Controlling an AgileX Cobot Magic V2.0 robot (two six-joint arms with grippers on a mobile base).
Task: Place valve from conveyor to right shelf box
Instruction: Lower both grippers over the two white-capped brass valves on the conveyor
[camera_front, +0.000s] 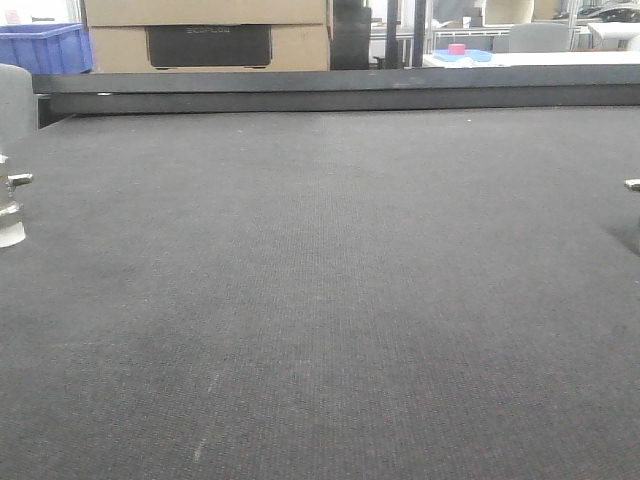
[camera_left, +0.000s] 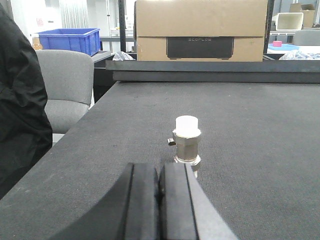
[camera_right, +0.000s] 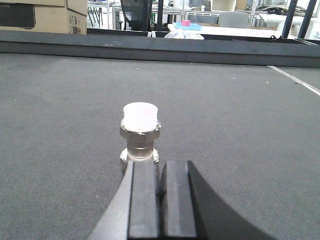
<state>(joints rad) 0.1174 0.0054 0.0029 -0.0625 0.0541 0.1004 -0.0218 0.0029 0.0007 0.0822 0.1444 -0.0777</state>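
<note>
Black pads of the left gripper (camera_left: 160, 170) fill the bottom of the left wrist view, pressed flat together with only a thin seam between them and nothing held. Just beyond the tips the left-side valve (camera_left: 187, 142) stands upright on the conveyor (camera_front: 320, 300): white cap, brass hex body, small stub on its side. Its foot is partly hidden behind the right pad, so I cannot tell whether pad and valve touch. Same picture on the right wrist: right gripper (camera_right: 160, 167) closed on itself and empty, right-side valve (camera_right: 140, 132) upright just ahead, lower nut cut off by the pad tops. From the front camera I get little. One valve is sliced by the left frame edge, and a metal stub (camera_front: 632, 185) pokes in at the right edge, too little of it showing to name. Neither gripper shows there. A dark rail (camera_front: 330, 95) closes off the far side of the belt. Behind it I note a cardboard box (camera_left: 200, 22) and a blue crate (camera_left: 70, 40). A grey chair (camera_left: 65, 85) sits beside the belt, half covered by black fabric (camera_left: 20, 100) that I cannot identify.
</note>
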